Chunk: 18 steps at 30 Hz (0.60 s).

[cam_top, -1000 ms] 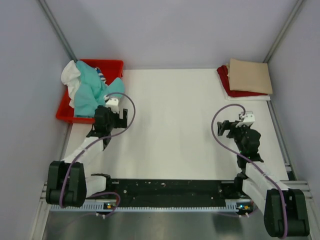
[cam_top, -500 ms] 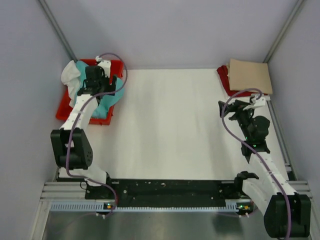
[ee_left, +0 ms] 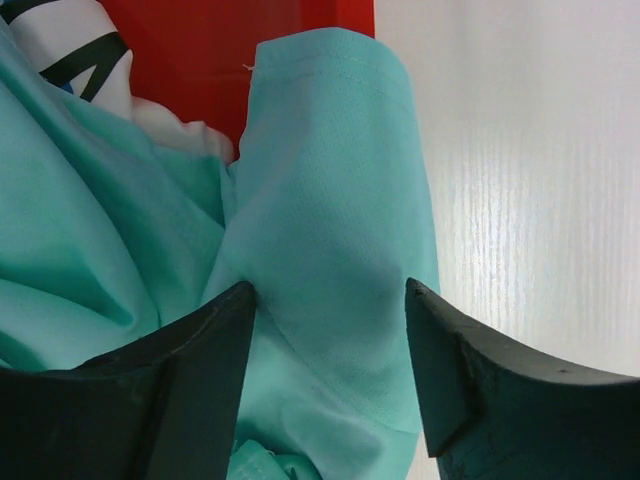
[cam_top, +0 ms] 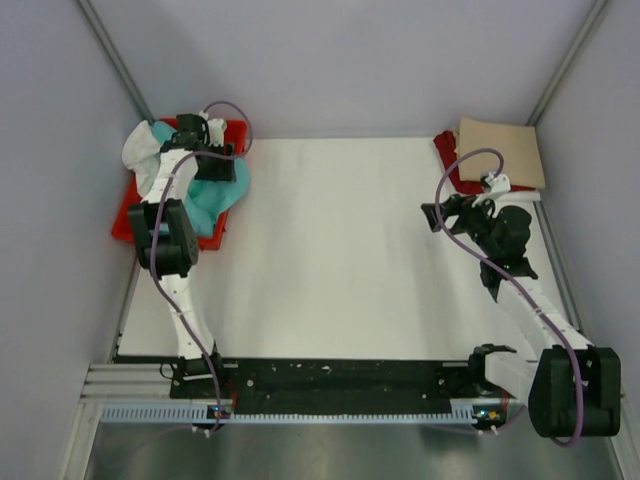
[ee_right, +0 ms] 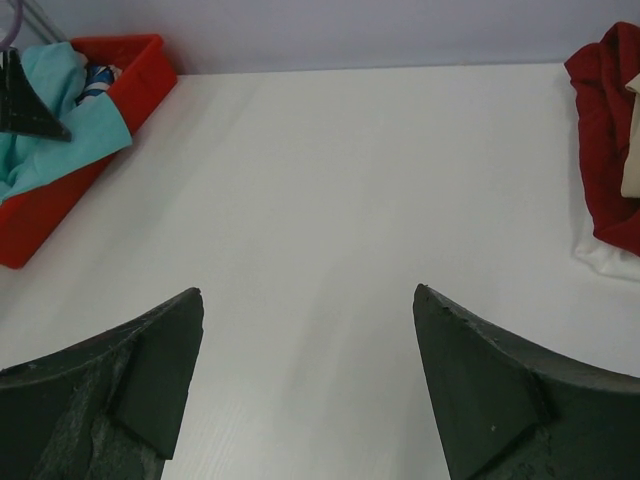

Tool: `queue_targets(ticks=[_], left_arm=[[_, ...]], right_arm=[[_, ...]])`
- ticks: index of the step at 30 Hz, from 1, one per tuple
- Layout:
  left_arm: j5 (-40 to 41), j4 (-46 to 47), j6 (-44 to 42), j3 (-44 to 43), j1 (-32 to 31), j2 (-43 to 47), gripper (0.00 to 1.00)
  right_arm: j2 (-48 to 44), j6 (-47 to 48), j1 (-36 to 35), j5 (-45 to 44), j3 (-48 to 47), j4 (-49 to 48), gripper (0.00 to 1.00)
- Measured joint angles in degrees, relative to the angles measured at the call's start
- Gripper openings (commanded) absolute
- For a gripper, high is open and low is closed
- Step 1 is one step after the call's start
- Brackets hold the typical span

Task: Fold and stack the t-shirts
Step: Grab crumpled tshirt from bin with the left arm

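- Teal t-shirt point(cam_top: 205, 195) lies crumpled in a red plastic tray point(cam_top: 130, 225) at the far left corner of the white table point(cam_top: 340, 260), with one fold spilling over the tray's right edge.
- White cloth point(cam_top: 140, 150) is bunched at the tray's left side. A blue-and-white striped shirt point(ee_right: 97, 75) peeks out from behind the teal one.
- The left gripper point(cam_top: 207, 152) reaches over the tray. In its wrist view its jaws stand apart, their tips pressed against the teal cloth, and a ridge of that cloth rises between them.
- The jaws are not closed on the cloth.
- At the far right corner sits a stack. A folded tan t-shirt point(cam_top: 500, 150) is on top, a dark red t-shirt point(cam_top: 452, 160) is beneath it, and a white shirt point(ee_right: 600, 258) shows as an edge at the bottom.
- The right gripper point(cam_top: 440, 215) hangs above bare table, just near and to the left of the stack. Its jaws are spread wide with nothing between them.
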<state>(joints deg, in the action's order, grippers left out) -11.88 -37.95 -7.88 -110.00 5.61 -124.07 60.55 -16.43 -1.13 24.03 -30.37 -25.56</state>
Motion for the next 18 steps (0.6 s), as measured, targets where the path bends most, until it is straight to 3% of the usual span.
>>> queue_targets(ticks=[4, 6, 7, 8, 18], left_arm=[[-1.57, -0.74, 1.42, -1.09, 0.83, -0.83, 0.33], [-2.73, -1.16, 1.86, -1.31, 1.05, -0.83, 0.17], [-3.26, -1.25, 1.92, -1.36, 1.07, -0.83, 0.04], [-3.87, -1.33, 1.97, -1.36, 1.09, -0.83, 0.00], [-4.59, -1.36, 1.66, -1.09, 1.16, -0.31, 0.00]], right_arm=[[0.07, 1.38, 0.00, 1.29, -1.22, 1.75, 0.84], [0.07, 1.88, 0.00, 1.40, -1.60, 1.99, 0.84], [0.07, 2.01, 0.00, 1.49, -1.62, 2.01, 0.84], [0.07, 2.14, 0.00, 1.57, -1.62, 2.10, 0.84], [0.07, 2.29, 0.00, 2.14, -1.62, 2.99, 0.84]])
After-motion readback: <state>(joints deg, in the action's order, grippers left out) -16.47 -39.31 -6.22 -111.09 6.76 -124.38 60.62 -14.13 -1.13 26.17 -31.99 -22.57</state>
